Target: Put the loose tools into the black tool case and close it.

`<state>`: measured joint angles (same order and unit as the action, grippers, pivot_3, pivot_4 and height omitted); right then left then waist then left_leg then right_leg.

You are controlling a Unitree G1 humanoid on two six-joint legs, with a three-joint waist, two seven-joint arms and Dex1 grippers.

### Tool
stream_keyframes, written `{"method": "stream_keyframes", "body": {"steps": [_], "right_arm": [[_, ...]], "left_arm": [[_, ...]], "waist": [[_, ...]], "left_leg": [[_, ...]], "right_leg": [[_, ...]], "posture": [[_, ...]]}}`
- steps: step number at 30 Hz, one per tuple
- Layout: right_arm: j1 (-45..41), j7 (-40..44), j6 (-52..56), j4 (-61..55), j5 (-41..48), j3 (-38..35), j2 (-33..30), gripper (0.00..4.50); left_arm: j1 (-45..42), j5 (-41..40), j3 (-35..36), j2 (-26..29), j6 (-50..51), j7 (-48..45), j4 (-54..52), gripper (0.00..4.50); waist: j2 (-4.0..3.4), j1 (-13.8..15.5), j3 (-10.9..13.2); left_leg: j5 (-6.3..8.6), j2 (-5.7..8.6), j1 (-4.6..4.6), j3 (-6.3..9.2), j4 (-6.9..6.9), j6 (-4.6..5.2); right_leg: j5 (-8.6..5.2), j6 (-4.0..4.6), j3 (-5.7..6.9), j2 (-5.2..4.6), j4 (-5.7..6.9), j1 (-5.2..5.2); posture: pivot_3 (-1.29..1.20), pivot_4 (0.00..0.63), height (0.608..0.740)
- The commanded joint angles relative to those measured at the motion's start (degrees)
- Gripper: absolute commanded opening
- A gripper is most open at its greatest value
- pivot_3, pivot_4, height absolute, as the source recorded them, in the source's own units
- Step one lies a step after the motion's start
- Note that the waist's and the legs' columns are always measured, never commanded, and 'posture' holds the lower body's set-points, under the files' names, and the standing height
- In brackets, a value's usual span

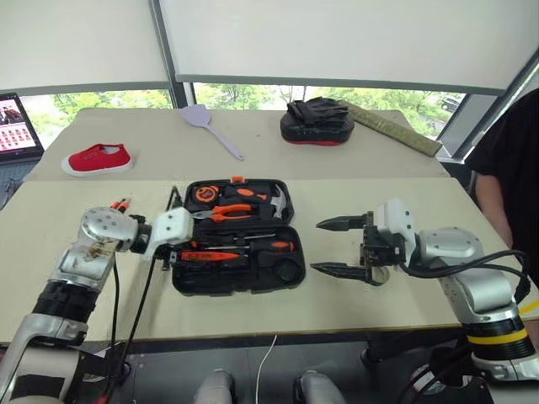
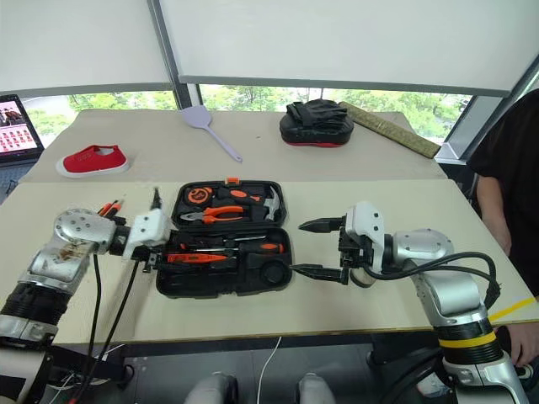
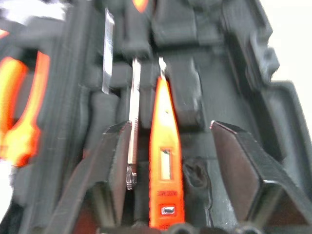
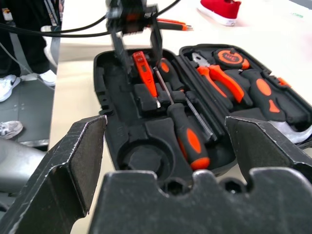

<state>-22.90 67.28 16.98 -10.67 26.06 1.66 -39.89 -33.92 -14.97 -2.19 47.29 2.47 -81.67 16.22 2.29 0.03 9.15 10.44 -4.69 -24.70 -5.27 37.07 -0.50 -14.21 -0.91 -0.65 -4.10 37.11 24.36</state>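
- Lying open on the near table (image 1: pixel 354 311), the case (image 1: pixel 286 290) shows both halves up, its orange latch (image 1: pixel 237 179) on the far edge.
- Far half holds pliers (image 1: pixel 226 213), a tape measure (image 1: pixel 205 194) and a hammer (image 1: pixel 279 204).
- Near half holds the orange tester (image 1: pixel 209 255), a screwdriver (image 1: pixel 268 246) beside it and an empty round recess at the right-hand corner.
- Left gripper (image 3: pixel 165 129) sits at the case's left end over the tester; its jaws stand apart on either side of the tester without touching it, holding nothing.
- Right gripper (image 1: pixel 337 247) hovers just right of the case, jaws spread wide and empty, pointing toward it.
- Another orange-handled tool (image 1: pixel 119 204) lies on the table behind the left wrist, outside the case.
- Far table carries a red shoe (image 1: pixel 98 158), a spatula (image 1: pixel 207 124) and a mitt (image 1: pixel 317 120).
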Motion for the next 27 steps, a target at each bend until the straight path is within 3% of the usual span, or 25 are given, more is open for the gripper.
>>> {"method": "stream_keyframes", "body": {"steps": [1,4,10,23,27], "right_arm": [[-0.3,-0.1,0.5,-1.6,0.9,-1.3,-0.7,4.50],[-0.7,-0.1,0.6,-1.5,1.1,-1.0,-0.5,4.50],[-1.2,-0.7,0.8,-1.0,1.0,-1.0,0.3,4.50],[-0.7,-3.6,3.0,-2.6,1.1,-0.3,1.8,4.50],[-0.9,-3.9,2.8,-2.2,1.0,-0.3,2.2,4.50]], "left_arm": [[0.8,-3.9,4.0,-0.6,1.0,1.3,-0.9,2.78],[3.3,-4.3,4.1,-2.3,1.4,2.5,-0.9,2.13],[7.2,-1.2,2.5,-5.1,-0.5,5.9,-0.1,0.10],[7.8,7.3,-2.0,-5.3,-4.5,10.2,7.3,0.02],[9.1,6.0,-2.1,-6.0,-5.7,9.8,5.7,0.02]], "waist": [[0.00,0.0,0.0],[-0.01,0.0,0.0],[-0.01,0.3,0.0],[-0.10,0.6,-0.1],[-0.16,0.6,-0.1]], "left_leg": [[0.00,0.00,0.02,0.00,0.00,0.00],[0.00,0.02,0.06,0.00,0.01,0.00],[0.00,0.01,0.04,0.00,0.06,0.00],[0.00,0.02,0.11,-0.01,0.06,-0.01],[-0.01,0.01,0.32,-0.01,0.06,-0.01]], "right_leg": [[0.00,0.00,0.00,0.00,0.00,-0.03],[0.00,0.00,0.00,-0.03,0.00,-0.07],[0.01,0.00,0.02,-0.02,0.01,-0.06],[0.01,0.01,0.01,-0.03,0.02,-0.12],[0.02,0.02,0.00,-0.02,0.05,-0.27]], "posture": [[0.00,0.150,0.740],[0.00,0.150,0.740],[0.00,0.150,0.740],[0.00,0.150,0.740],[0.00,0.150,0.740]]}}
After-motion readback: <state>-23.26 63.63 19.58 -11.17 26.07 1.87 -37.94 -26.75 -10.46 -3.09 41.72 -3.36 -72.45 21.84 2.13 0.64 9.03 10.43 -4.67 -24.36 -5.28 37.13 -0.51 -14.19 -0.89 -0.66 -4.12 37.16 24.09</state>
